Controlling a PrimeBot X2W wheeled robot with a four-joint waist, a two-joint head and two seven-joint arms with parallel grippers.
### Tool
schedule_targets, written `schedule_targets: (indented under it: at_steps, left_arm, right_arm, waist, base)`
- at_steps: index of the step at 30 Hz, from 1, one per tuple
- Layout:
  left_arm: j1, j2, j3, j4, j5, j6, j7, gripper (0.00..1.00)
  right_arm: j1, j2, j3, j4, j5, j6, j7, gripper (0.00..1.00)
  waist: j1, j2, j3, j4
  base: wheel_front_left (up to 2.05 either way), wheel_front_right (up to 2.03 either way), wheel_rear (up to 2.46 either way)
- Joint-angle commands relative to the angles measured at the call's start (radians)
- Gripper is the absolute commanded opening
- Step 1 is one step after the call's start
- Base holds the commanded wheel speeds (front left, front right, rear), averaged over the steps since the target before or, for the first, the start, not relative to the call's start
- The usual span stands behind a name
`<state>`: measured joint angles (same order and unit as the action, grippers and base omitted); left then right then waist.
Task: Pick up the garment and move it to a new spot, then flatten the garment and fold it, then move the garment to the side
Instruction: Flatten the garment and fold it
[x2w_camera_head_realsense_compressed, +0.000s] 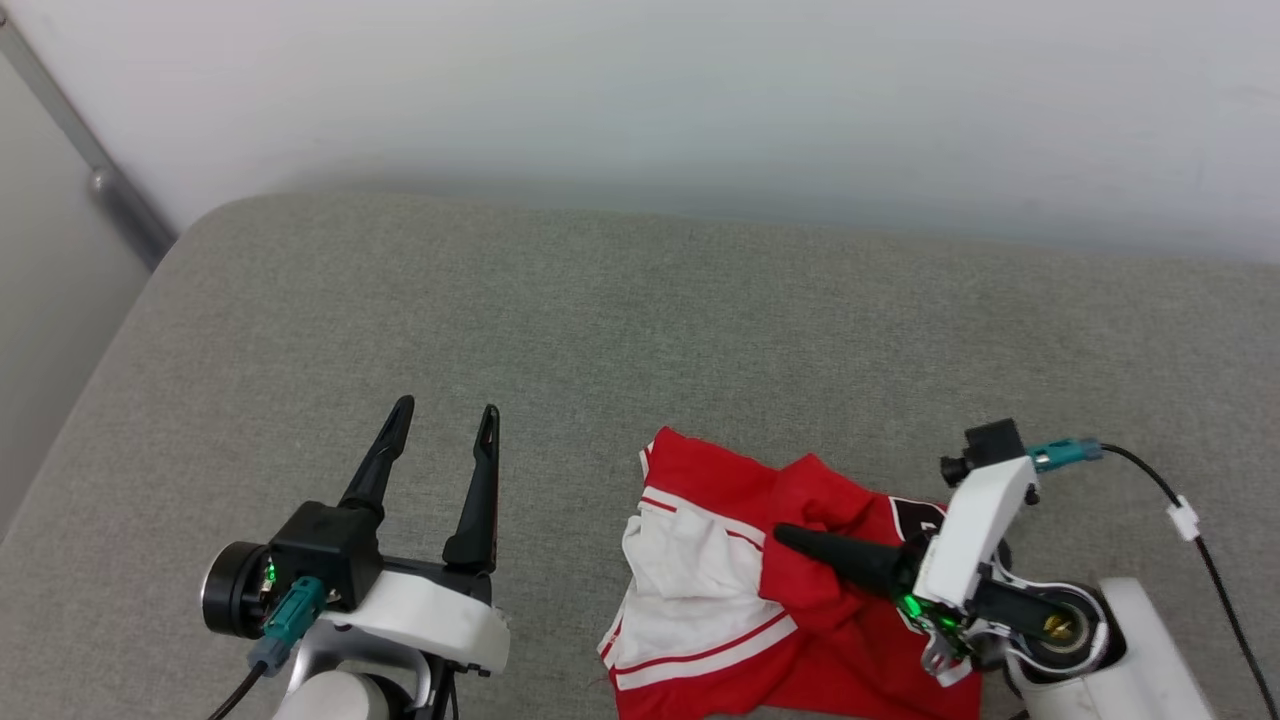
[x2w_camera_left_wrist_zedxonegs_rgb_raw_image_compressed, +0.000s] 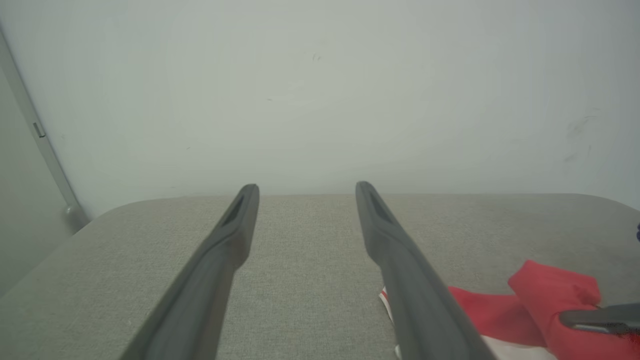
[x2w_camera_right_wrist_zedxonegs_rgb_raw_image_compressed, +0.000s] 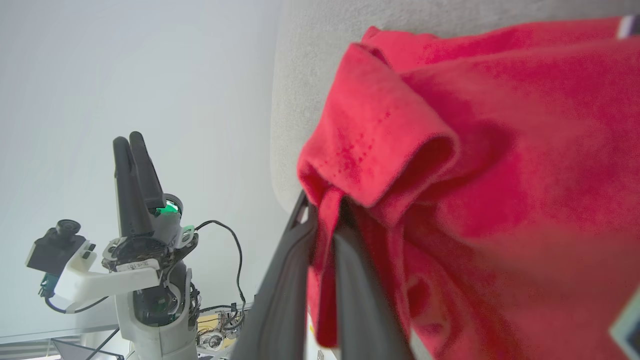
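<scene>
The garment (x2w_camera_head_realsense_compressed: 700, 590), a red T-shirt with white sleeves and red-striped trim, lies crumpled on the grey cushioned surface (x2w_camera_head_realsense_compressed: 600, 300) at the lower right. My right gripper (x2w_camera_head_realsense_compressed: 790, 540) points left across it and is shut on a raised red fold. The right wrist view shows that fold (x2w_camera_right_wrist_zedxonegs_rgb_raw_image_compressed: 380, 150) pinched between the fingers of the right gripper (x2w_camera_right_wrist_zedxonegs_rgb_raw_image_compressed: 324, 210). My left gripper (x2w_camera_head_realsense_compressed: 445, 410) stands open and empty to the left of the garment, apart from it. Its fingers (x2w_camera_left_wrist_zedxonegs_rgb_raw_image_compressed: 235, 225) point toward the wall, with the garment (x2w_camera_left_wrist_zedxonegs_rgb_raw_image_compressed: 545, 295) at the lower right.
A pale wall rises behind the far edge of the cushioned surface. A grey pipe (x2w_camera_head_realsense_compressed: 115, 195) runs down the wall at the left corner. Bare grey fabric stretches ahead of and left of the garment. The left gripper (x2w_camera_right_wrist_zedxonegs_rgb_raw_image_compressed: 129, 142) appears at the left of the right wrist view.
</scene>
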<state>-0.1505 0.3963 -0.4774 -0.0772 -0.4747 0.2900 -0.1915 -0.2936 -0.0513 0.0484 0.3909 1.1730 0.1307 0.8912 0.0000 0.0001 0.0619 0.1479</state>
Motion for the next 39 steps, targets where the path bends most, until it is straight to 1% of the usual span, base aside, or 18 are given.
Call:
schedule_targets:
  at_steps: [1,3,5,6,7,8,9,14,19,22,24,27,28,30,34,39]
  left_arm:
    - [-0.02,-0.009,-0.007,0.008,0.006,-0.008,-0.007,1.0]
    - [-0.029,-0.016,-0.013,0.014,0.006,-0.013,-0.011,1.0]
    - [-0.038,-0.02,-0.016,0.022,0.006,-0.016,-0.015,1.0]
    - [-0.04,-0.022,-0.016,0.027,0.005,-0.017,-0.016,1.0]
    - [-0.041,-0.025,-0.017,0.031,0.004,-0.018,-0.018,1.0]
    - [-0.042,-0.028,-0.018,0.034,0.003,-0.02,-0.021,1.0]
    - [-0.043,-0.029,-0.019,0.037,0.003,-0.021,-0.023,1.0]
    - [-0.038,-0.031,-0.016,0.049,0.0,-0.019,-0.033,1.0]
    - [-0.024,-0.028,-0.011,0.057,-0.005,-0.014,-0.035,1.0]
    - [-0.023,-0.026,-0.012,0.06,-0.009,-0.014,-0.034,1.0]
    - [-0.019,-0.023,-0.01,0.061,-0.011,-0.01,-0.032,1.0]
    - [-0.014,-0.018,-0.006,0.06,-0.012,-0.005,-0.03,1.0]
    - [-0.011,-0.018,-0.005,0.06,-0.013,-0.003,-0.029,1.0]
    - [-0.001,-0.012,-0.001,0.059,-0.016,0.002,-0.027,1.0]
    - [0.006,-0.007,0.007,0.06,-0.019,0.012,-0.027,1.0]
    - [0.027,0.004,0.019,0.071,-0.03,0.02,-0.029,1.0]
  right_arm:
    - [-0.035,0.002,0.067,0.022,0.026,0.0,-0.047,0.0]
    - [-0.059,0.001,0.124,0.053,0.044,0.0,-0.097,0.0]
    - [-0.08,0.002,0.172,0.089,0.038,0.0,-0.14,0.0]
    - [-0.087,0.002,0.194,0.108,0.035,0.0,-0.154,0.18]
    - [-0.094,0.002,0.214,0.125,0.037,0.0,-0.167,0.33]
    - [-0.099,0.002,0.231,0.138,0.034,0.0,-0.177,0.52]
    - [-0.106,0.002,0.246,0.151,0.024,0.0,-0.191,1.0]
    - [-0.133,-0.001,0.293,0.17,-0.012,0.0,-0.234,1.0]
    - [-0.152,-0.033,0.343,0.115,-0.056,0.0,-0.246,1.0]
    - [-0.158,-0.071,0.399,0.038,-0.114,0.0,-0.268,1.0]
    - [-0.16,-0.106,0.431,-0.024,-0.172,0.0,-0.309,1.0]
    - [-0.156,-0.18,0.445,-0.09,-0.308,0.0,-0.4,1.0]
    - [-0.143,-0.187,0.434,-0.108,-0.338,0.0,-0.429,1.0]
    - [-0.12,-0.217,0.396,-0.134,-0.433,0.0,-0.49,1.0]
    - [-0.056,-0.257,0.254,-0.191,-0.626,0.0,-0.602,1.0]
    - [0.085,-0.217,0.04,-0.31,-0.809,0.0,-0.705,1.0]
  waist:
    - [0.0,-0.0001,0.021,0.021]
    - [0.0,-0.0001,0.032,0.032]
    - [0.0,-0.0001,0.04,0.041]
    - [0.0,-0.0001,0.043,0.045]
    - [0.0,-0.0001,0.046,0.048]
    - [0.0,-0.0001,0.048,0.051]
    - [0.0,-0.0001,0.049,0.052]
    - [0.0,-0.0001,0.049,0.051]
    - [0.0,-0.0001,0.036,0.035]
    - [0.0,-0.0001,0.026,0.021]
    - [0.0,-0.0001,0.019,0.01]
    - [0.0,-0.0001,0.009,-0.01]
    - [0.0,-0.0001,0.005,-0.016]
    - [0.0,-0.0001,-0.001,-0.033]
    - [0.0,-0.0001,-0.013,-0.062]
    - [0.0,-0.0001,-0.035,-0.093]
  base:
    - [0.0,0.0,0.0]
    - [0.0,0.0,0.0]
    - [0.0,0.0,0.0]
    - [0.0,0.0,0.0]
    - [0.0,0.0,0.0]
    - [0.0,0.0,0.0]
    - [0.0,0.0,0.0]
    - [0.0,0.0,0.0]
    - [0.0,0.0,0.0]
    - [0.0,0.0,0.0]
    - [0.0,0.0,0.0]
    - [0.0,0.0,0.0]
    - [0.0,0.0,0.0]
    - [0.0,0.0,0.0]
    - [0.0,0.0,0.0]
    - [0.0,0.0,0.0]
